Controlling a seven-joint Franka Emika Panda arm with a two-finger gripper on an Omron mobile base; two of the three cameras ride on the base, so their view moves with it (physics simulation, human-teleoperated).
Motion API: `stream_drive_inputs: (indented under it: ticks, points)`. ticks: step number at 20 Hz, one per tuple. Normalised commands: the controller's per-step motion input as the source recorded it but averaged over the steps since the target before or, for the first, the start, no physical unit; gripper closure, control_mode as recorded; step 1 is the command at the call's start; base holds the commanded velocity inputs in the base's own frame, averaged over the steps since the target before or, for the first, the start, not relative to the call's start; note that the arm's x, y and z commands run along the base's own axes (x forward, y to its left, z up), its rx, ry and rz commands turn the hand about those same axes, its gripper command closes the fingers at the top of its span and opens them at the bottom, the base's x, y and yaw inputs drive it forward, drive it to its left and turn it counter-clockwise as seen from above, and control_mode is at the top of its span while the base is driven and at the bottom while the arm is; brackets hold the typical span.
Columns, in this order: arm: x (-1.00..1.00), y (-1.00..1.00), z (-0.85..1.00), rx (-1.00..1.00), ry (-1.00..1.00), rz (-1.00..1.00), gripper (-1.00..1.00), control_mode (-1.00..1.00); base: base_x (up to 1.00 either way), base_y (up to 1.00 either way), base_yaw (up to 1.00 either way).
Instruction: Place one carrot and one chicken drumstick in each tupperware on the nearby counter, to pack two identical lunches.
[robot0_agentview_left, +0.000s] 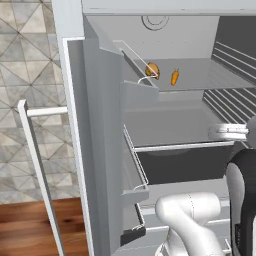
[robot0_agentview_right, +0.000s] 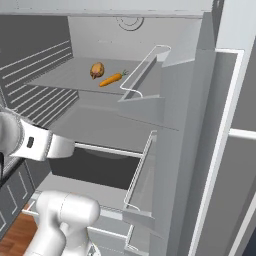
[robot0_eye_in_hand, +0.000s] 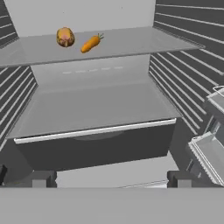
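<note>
We found the carrot (robot0_eye_in_hand: 90, 43) beside the chicken drumstick (robot0_eye_in_hand: 65, 37) near the middle of the upper fridge shelf. The gripper (robot0_eye_in_hand: 111, 178) stood fully open, empty.

One carrot (robot0_eye_in_hand: 91, 43) lies on the upper fridge shelf (robot0_eye_in_hand: 131, 46). One chicken drumstick (robot0_eye_in_hand: 65, 37) lies on that same shelf, just beside the carrot. Two fridge shelves can be counted in all: the upper one carrying the food, and one bare lower shelf (robot0_eye_in_hand: 96, 109) directly beneath it. Below that lower shelf sits one dark drawer (robot0_eye_in_hand: 94, 151). Beside the shelves, the open fridge door (robot0_agentview_right: 200, 125) carries three door bins (robot0_agentview_right: 145, 92), one above the other.
</note>
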Motion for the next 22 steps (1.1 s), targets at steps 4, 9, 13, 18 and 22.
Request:
stream_drive_inputs:
  ticks: [4,9,13,18,22]
  points:
    - [0.35,0.00,0.21,0.15,-0.06,-0.01,-1.00,-1.00,0.00,0.00,0.00]
    - [0.45,0.00,0.08,0.07,-0.04,0.00,-1.00,-1.00,0.00,0.00,0.00]
    - [0.43,0.00,0.02,0.00,-0.03,-0.03,-1.00,-1.00,0.00,0.00,0.00]
    - [0.43,0.00,0.17,0.00,0.00,-0.07,-1.00,-1.00,0.00,0.00,0.00]
    - [0.54,0.00,0.26,0.00,0.00,-0.11,-1.00,-1.00,0.00,0.00,0.00]
